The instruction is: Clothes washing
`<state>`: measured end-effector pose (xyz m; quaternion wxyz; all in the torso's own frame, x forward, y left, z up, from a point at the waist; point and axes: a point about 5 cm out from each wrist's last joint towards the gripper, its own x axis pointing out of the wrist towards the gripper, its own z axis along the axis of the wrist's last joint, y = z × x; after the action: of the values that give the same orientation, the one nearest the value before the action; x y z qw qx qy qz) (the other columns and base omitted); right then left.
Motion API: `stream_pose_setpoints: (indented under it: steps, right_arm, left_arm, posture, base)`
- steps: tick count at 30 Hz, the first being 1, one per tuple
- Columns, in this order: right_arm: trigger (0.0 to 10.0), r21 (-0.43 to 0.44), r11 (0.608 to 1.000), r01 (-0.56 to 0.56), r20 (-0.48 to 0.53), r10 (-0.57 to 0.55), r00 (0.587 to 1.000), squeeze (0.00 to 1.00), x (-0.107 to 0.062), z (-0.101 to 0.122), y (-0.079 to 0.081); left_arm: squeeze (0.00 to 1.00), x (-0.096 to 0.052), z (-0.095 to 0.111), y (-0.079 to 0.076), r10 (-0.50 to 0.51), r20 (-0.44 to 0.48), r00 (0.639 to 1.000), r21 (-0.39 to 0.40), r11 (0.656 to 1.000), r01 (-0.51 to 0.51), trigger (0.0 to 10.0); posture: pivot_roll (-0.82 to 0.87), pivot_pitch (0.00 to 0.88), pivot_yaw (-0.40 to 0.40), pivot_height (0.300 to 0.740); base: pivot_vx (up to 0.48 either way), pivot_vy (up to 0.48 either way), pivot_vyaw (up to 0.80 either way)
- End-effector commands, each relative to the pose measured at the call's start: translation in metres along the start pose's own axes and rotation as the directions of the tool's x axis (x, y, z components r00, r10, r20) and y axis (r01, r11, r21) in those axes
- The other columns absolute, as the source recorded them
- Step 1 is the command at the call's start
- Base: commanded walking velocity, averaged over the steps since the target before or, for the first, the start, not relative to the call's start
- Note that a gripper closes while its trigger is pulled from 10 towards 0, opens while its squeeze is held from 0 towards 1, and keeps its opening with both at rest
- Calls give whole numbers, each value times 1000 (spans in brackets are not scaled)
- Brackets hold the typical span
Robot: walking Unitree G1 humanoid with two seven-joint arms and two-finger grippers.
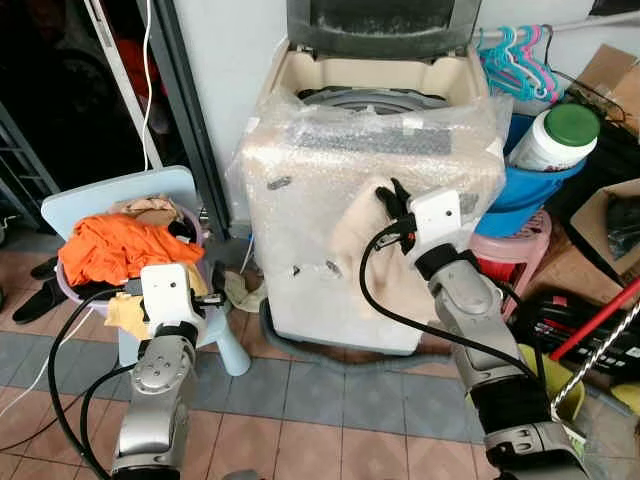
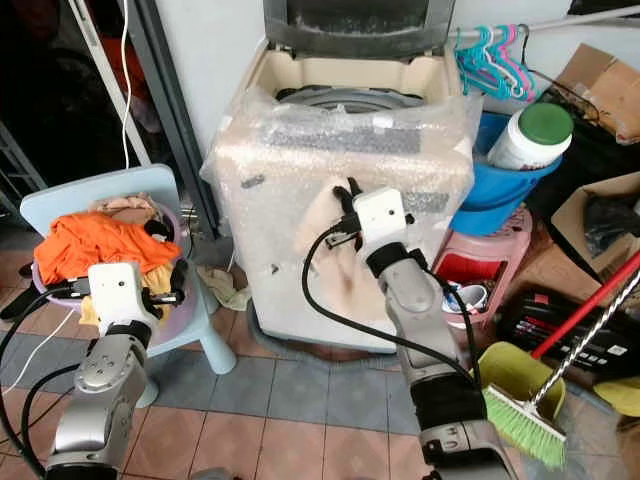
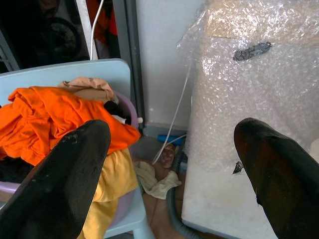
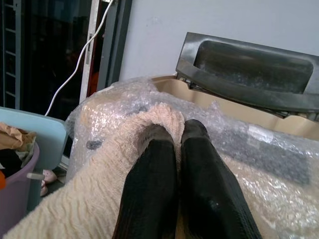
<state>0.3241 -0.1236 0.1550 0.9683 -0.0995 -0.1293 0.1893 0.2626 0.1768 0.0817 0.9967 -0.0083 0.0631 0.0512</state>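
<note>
- Right gripper point(image 4: 174, 149) is clamped on the cream knit garment point(image 2: 330, 245), lifted against the washing machine point(image 1: 330, 290) front for loading into its open tub.
- Left gripper point(image 3: 174, 164) hovers spread and empty beside the laundry basket point(image 3: 127, 112), ready for the orange clothes point(image 1: 115, 250).

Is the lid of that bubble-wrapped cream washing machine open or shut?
Open. The dark grey lid stands tilted up at the back, and the round drum opening shows below it, above the bubble-wrapped cream washing machine.

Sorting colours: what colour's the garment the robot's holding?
Cream knit garment, clearest in the right wrist view.
</note>
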Motion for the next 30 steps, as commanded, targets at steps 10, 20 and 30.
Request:
stream_pose_setpoints:
  steps: [10,20,30]
  right_arm:
    - [10000,-15,996,-89,55,90,994,0,5,11,13]
    - [10000,-73,973,-219,114,226,967,0,16,33,15]
    - [10000,-226,971,-82,387,167,907,0,78,149,-45]
  left_arm:
    - [0,0,1,1,4,-2,1000,1,1000,-4,10000]
    - [0,1,0,1,7,-1,1000,-2,1000,-7,10000]
    - [0,4,-1,-2,12,-12,1000,-2,1000,-12,10000]
  posture:
    - [-30,3,33,740]
    - [-27,1,28,740]
    - [-31,0,15,740]
  base:
    - [394,0,0]
    - [370,0,0]
    - [131,0,0]
